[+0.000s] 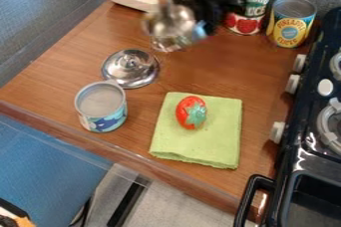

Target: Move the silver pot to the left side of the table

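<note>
One silver pot (169,28), gripped by the black gripper (193,14) at the table's upper middle, looks tilted and clear of the wood. Step in hand, I'd say: carry it left, then place. Keep the grip firm and swing high enough to pass over the silver lid (130,68), which sits just below and left. Aim for bare wood on the table (70,64), left of the lid and above the open can (101,105). Level the pot before lowering; a tilted base could tip it. Release only once the base sits flat.
</note>
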Controlling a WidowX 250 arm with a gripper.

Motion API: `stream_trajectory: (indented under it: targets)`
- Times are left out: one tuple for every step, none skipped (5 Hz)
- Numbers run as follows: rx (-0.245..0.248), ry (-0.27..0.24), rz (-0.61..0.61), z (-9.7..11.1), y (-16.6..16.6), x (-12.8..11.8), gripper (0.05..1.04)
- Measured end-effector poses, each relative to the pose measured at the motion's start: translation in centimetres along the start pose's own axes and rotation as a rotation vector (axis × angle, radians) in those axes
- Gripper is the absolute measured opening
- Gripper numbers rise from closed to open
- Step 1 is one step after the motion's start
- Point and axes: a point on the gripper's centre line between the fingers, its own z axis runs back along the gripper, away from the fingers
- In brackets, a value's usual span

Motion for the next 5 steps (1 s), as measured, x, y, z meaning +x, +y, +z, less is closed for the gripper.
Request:
stream_trajectory:
  targets:
    - [0.037, 0.001, 0.083, 0.2, 4.3, 0.2, 0.078]
    - [0.063, 0.020, 0.144, -0.2, 7.3, 0.3, 0.078]
    - [0.080, 0.051, 0.190, -1.8, 9.2, 0.5, 0.077]
    - [0.114, 0.078, 0.217, -3.8, 10.9, 0.5, 0.077]
    - [0.130, 0.100, 0.226, -5.9, 11.7, 0.8, 0.077]
